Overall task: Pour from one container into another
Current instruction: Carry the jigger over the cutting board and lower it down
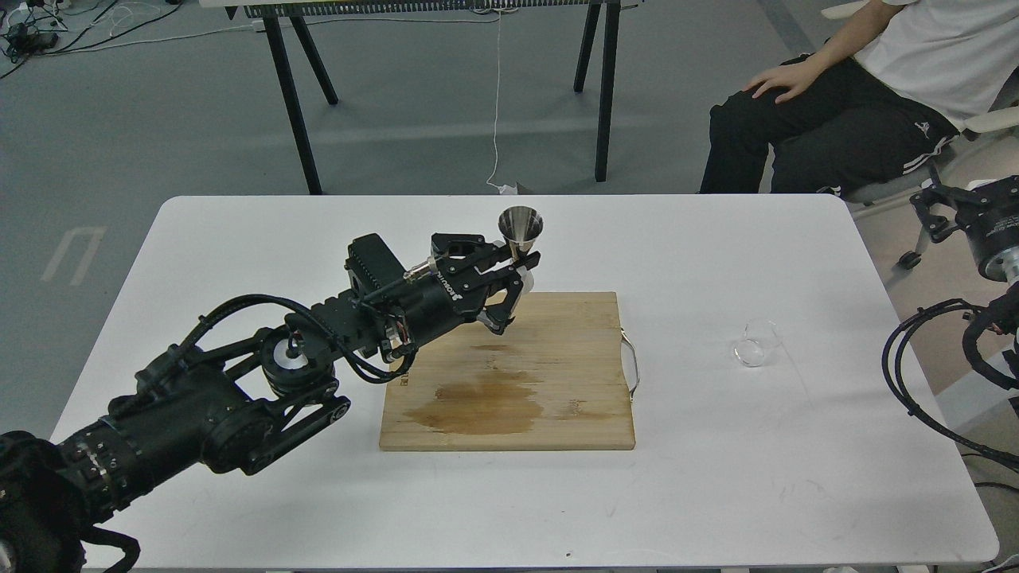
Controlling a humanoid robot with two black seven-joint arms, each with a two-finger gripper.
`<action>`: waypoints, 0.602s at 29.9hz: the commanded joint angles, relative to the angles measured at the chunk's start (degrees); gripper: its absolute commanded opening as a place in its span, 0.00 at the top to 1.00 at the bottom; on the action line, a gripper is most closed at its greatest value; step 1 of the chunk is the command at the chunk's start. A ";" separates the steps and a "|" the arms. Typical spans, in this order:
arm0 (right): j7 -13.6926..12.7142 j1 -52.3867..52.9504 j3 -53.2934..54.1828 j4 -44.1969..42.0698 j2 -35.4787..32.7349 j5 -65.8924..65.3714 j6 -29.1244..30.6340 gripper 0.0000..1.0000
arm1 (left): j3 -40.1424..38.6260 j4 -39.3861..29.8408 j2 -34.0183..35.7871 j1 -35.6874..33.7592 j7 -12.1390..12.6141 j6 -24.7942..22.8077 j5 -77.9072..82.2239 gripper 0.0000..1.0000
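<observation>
My left gripper (521, 267) is shut on the waist of the shiny steel jigger (521, 229). It holds the jigger upright in the air, over the far edge of the wooden cutting board (549, 382). The small clear glass cup (755, 344) stands on the white table (685, 493) to the right of the board, well apart from the jigger. My right gripper (947, 213) hovers off the table's right edge, beyond the cup; its fingers cannot be told apart.
The board carries a dark wet stain (478, 404) and has a metal handle (633, 366) on its right side. My left arm (263, 382) lies across the board's left part. A seated person (844, 103) is at the back right.
</observation>
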 commanded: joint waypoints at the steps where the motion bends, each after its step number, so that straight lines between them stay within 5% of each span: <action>1: 0.00 -0.13 0.00 0.00 -0.01 -0.03 0.00 0.00 | 3.39 2.21 -1.57 -0.13 -0.01 -0.09 0.00 0.96; 18: 0.00 -0.22 0.00 -0.17 -0.01 -0.03 0.00 0.00 | 7.53 13.46 -8.52 0.22 -0.01 -0.09 0.00 0.92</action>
